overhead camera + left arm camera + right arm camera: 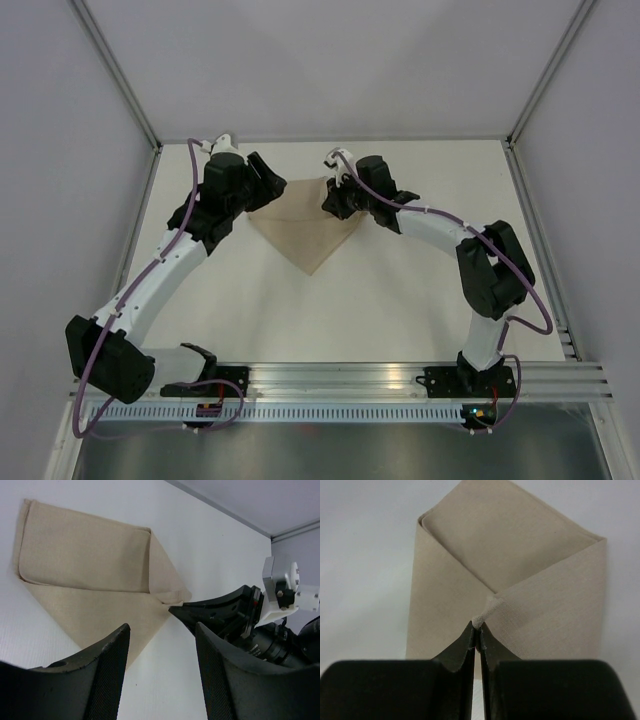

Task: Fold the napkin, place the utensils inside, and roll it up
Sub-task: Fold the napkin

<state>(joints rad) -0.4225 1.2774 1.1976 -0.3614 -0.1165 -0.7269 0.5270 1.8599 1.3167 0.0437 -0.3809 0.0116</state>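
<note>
Here, right end effector (477,629) clamped on a napkin (510,565) corner by the far edge of the worktop (400,300) — lay it flat, edges matched; left end effector (162,629) apart, empty.

A flat tan cloth napkin (310,235) lies on the white table top (350,320), out toward the far edge, well apart from the arm bases.
One corner of the napkin points toward the arm bases, and a flap lies folded on top of the rest. The black two-finger left gripper (161,630) sits at the napkin's left corner, fingers wide apart. The black two-finger right gripper (477,630) is at the right corner, pinching its tip.
</note>
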